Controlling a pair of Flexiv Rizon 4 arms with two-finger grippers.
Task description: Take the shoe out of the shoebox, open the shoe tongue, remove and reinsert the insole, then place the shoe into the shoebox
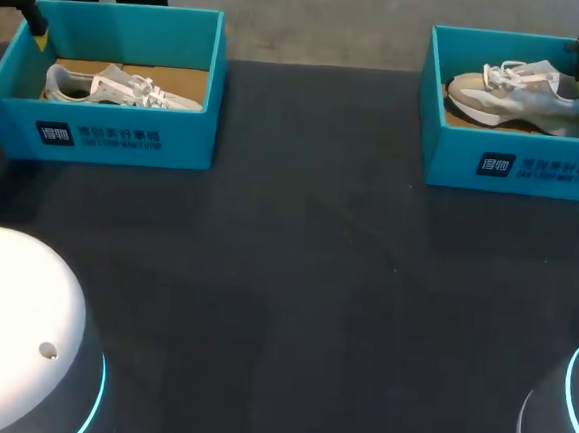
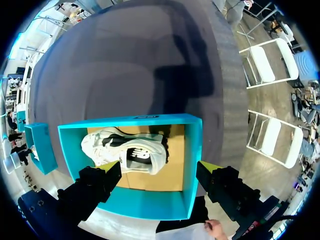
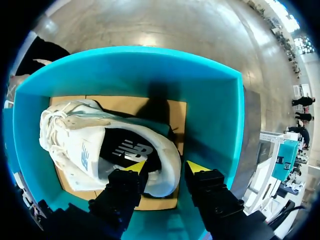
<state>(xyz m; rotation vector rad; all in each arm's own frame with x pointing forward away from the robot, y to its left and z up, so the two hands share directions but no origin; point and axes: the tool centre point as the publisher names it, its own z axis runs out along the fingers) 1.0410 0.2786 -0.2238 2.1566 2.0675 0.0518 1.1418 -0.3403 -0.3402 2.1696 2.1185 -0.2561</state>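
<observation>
Two teal boxes sit along the table's [image 1: 296, 257] far edge, the left box [image 1: 106, 132] by the far left corner and the right box [image 1: 519, 164] by the far right corner. Each holds one pale shoe.

The right shoe [image 3: 85, 145] lies inside the right box on the cardboard floor. Its long axis runs along the far edge, with the toe toward the table's middle and the heel toward the right edge. Its opening faces up and the dark insole shows.

My right fingers [image 3: 125, 187] are half open and low in the box, right at the heel end. One tip is over the collar opening and the other is just outside the heel. I cannot tell whether either touches it.

The left shoe [image 2: 125, 155] lies in the left box, also lengthwise along the far edge. Its toe looks to point toward the table's middle, though I am less sure of that.

My left fingers [image 2: 100, 182] are spread wide, well above their box. They hold nothing.

My judgement is that lifting out comes first. The right arm is the nearer one, already at its shoe's heel. Closing across the heel wall should lift the shoe, and it may hang toe-down.
</observation>
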